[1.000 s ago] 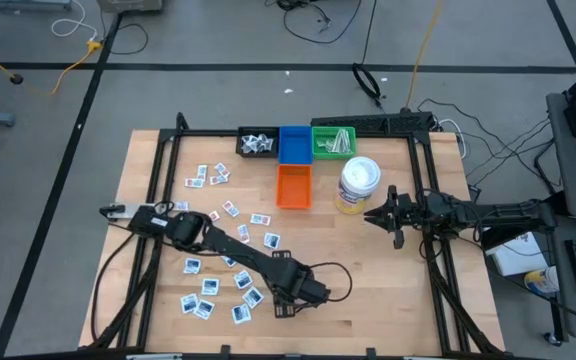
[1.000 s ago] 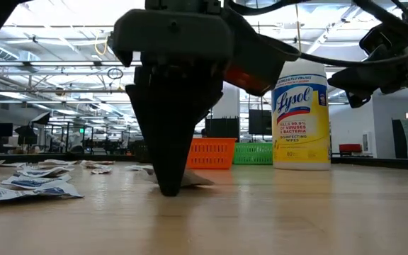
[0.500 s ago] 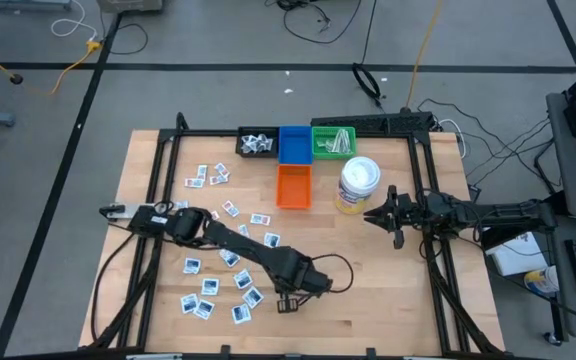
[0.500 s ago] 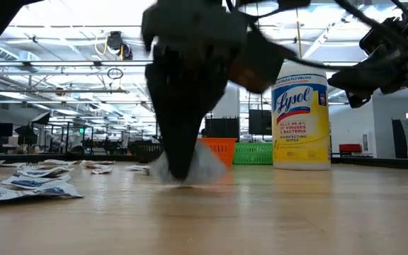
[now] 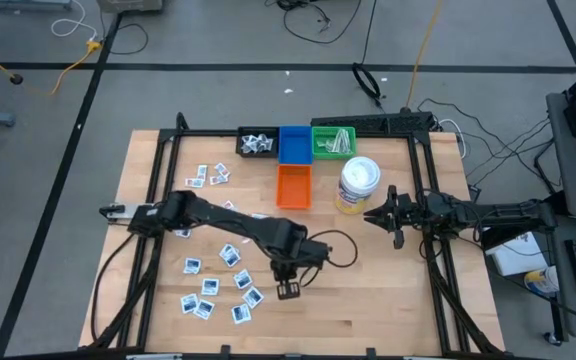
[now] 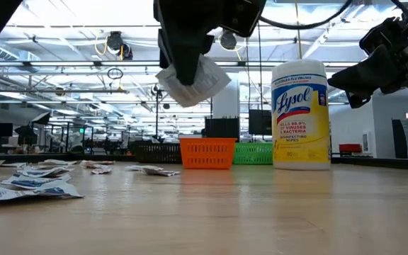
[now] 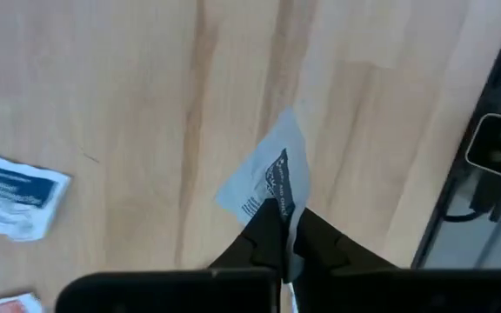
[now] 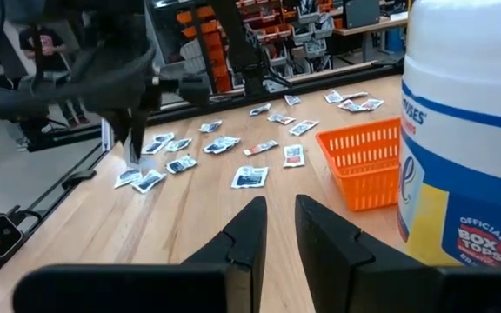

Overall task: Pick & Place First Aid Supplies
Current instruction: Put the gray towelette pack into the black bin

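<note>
- Now carry the small flat white paper packet [image 7: 268, 178] with dark print, pinched tight in the left tool [image 7: 281, 233], high above the light wooden surface [image 5: 388, 300].
- Keep hold until over the orange plastic mesh basket [image 5: 293, 185] or another bin.
- Thin and crinkly, so easy to bend or slip.
- Many more flat white square packets [image 5: 213, 285] lying loose nearby.
- Right tool [image 8: 277, 217], narrow and holding nothing, waiting by the round yellow wipes tub [image 5: 356, 186].

Bare wood lies open in front of the orange basket [image 5: 293, 186]; scattered packets [image 5: 211, 285] apparently crowd its left, the Lysol canister [image 5: 357, 186] blocks its right.
</note>
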{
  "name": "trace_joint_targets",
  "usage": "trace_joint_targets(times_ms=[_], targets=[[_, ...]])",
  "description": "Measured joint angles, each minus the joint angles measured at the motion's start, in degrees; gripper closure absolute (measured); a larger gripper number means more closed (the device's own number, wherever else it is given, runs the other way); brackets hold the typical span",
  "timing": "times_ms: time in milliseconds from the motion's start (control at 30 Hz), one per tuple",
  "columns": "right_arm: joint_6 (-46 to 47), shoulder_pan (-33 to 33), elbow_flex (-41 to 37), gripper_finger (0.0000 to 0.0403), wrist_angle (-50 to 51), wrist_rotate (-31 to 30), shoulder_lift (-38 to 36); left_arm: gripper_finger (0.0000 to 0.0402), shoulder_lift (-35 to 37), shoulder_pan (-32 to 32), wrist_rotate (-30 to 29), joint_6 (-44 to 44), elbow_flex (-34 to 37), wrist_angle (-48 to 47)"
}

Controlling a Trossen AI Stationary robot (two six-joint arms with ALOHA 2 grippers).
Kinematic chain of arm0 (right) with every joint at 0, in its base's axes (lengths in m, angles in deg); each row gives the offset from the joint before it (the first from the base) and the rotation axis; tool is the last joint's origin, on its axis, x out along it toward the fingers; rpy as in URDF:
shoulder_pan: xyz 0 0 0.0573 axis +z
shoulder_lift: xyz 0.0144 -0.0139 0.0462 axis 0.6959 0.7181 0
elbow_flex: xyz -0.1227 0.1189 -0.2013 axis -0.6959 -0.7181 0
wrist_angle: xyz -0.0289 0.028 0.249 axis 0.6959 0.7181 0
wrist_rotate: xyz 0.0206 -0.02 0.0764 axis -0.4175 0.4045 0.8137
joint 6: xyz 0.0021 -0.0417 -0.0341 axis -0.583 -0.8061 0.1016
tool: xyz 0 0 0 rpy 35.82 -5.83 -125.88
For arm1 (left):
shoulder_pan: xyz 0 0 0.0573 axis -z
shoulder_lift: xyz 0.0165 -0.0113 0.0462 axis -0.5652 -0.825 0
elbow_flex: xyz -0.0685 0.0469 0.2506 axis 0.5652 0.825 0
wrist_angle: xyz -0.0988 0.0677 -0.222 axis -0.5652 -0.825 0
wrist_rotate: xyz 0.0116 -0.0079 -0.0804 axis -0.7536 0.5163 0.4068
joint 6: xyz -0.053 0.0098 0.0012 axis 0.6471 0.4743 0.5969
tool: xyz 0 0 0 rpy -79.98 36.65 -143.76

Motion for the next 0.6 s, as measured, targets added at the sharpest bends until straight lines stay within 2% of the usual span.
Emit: trace_joint_targets(times_ms=[400,600], targets=[[0.0,0.0,0.0,0.0344,-0.2,0.0,0.0,0.0396,4.8,-1.6,2.7,-0.4,0.0,-1.5],[0.0,0.0,0.0,0.0344,-0.2,0.0,0.0,0.0395,5.0,-8.0,2.8,-1.8,0.0,-3.0]])
